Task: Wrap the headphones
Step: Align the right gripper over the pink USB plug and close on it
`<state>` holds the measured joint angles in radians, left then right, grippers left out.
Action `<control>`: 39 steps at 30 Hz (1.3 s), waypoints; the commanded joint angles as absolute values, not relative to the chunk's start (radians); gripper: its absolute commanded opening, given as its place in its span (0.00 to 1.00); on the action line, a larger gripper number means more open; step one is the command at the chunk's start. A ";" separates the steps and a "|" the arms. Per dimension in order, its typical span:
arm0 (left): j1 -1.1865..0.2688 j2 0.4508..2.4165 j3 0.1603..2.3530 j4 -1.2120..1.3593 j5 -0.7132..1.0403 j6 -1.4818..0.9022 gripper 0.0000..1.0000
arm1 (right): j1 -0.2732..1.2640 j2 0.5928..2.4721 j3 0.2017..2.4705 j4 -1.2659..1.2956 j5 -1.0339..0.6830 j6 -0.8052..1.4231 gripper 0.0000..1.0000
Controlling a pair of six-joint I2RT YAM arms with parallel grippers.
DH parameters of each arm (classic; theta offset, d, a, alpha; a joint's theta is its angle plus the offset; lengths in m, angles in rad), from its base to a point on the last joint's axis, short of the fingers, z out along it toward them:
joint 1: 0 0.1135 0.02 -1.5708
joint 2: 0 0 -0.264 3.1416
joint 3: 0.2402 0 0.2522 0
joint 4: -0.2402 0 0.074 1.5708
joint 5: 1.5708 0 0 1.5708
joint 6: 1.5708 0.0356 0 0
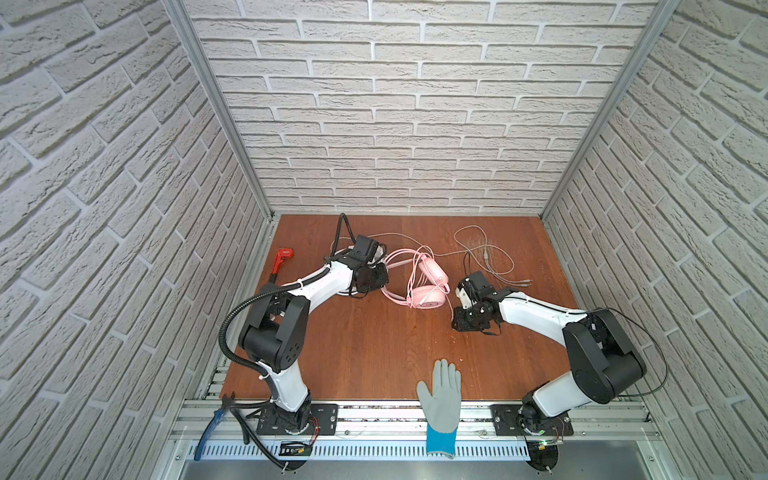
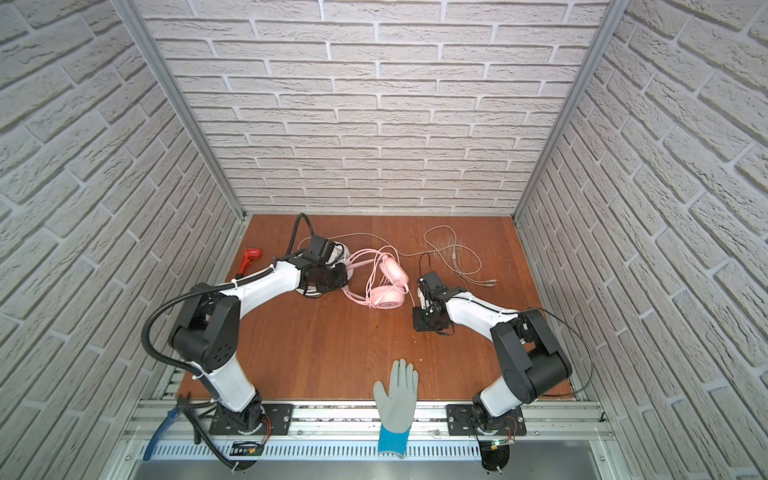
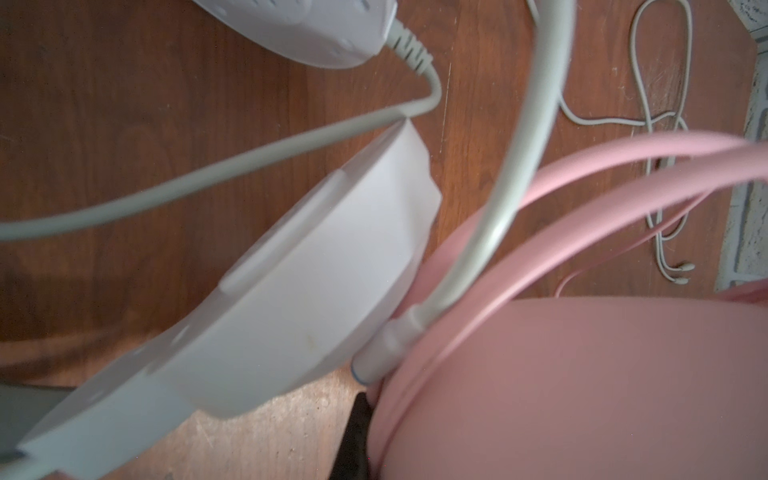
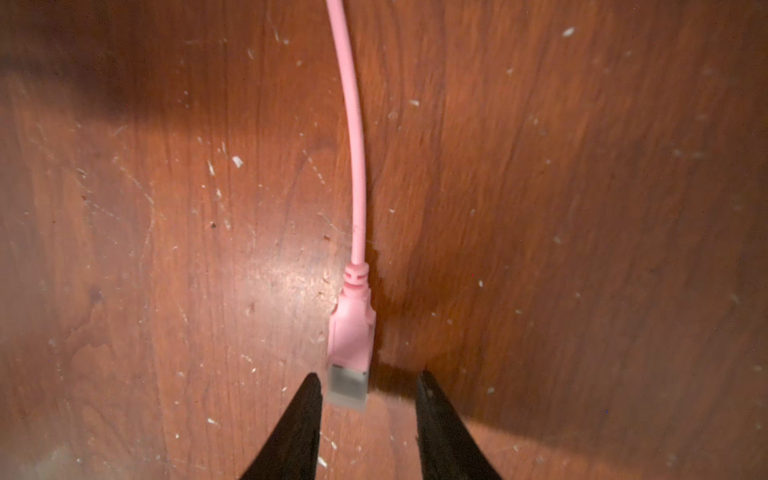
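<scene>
Items, seen in both top views: reddish-brown wooden tabletop (image 1: 374,353), centre; red hand tool (image 1: 281,259) lying near its upper-left corner; grey work glove (image 1: 441,399) with blue cuff, lower centre, flat across the table's near edge and metal rail (image 1: 374,419); blue-handled pliers (image 1: 212,424), lower left; white brick-pattern walls (image 1: 395,104).

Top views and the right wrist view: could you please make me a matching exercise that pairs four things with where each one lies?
Things:
1. pink headphones
2. red tool
3. grey glove
4. pink plug

Places:
A. across the front edge of the table
B. far left of the table
C. middle of the table
D. on the wood, at the fingertips of the open right end effector

Pairs: 1-C, 2-B, 3-A, 4-D
</scene>
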<state>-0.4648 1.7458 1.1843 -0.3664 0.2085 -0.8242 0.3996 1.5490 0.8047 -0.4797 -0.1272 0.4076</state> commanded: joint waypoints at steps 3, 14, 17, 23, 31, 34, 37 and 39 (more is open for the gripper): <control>-0.454 1.737 1.176 -0.293 0.252 -0.845 0.00 | 0.423 1.582 0.842 -0.495 -0.061 0.433 0.40; -0.455 1.738 1.177 -0.293 0.254 -0.847 0.00 | 0.451 1.627 0.853 -0.585 0.058 0.406 0.37; -0.456 1.736 1.175 -0.294 0.252 -0.847 0.00 | 0.452 1.628 0.843 -0.593 0.075 0.394 0.32; -0.454 1.736 1.172 -0.289 0.255 -0.849 0.00 | 0.454 1.638 0.846 -0.573 0.059 0.380 0.26; -0.455 1.736 1.172 -0.294 0.255 -0.847 0.00 | 0.456 1.674 0.870 -0.560 0.060 0.354 0.31; -0.453 1.738 1.172 -0.293 0.255 -0.848 0.00 | 0.456 1.685 0.878 -0.558 0.062 0.351 0.30; -0.454 1.738 1.173 -0.295 0.255 -0.848 0.00 | 0.457 1.696 0.878 -0.560 0.056 0.351 0.25; -0.453 1.740 1.174 -0.295 0.255 -0.848 0.00 | 0.459 1.697 0.870 -0.560 0.052 0.354 0.21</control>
<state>-0.4648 1.7458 1.1759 -0.3622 0.2127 -0.8284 0.4503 1.6455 0.9005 -0.5388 0.0643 0.3576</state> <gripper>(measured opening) 0.083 0.224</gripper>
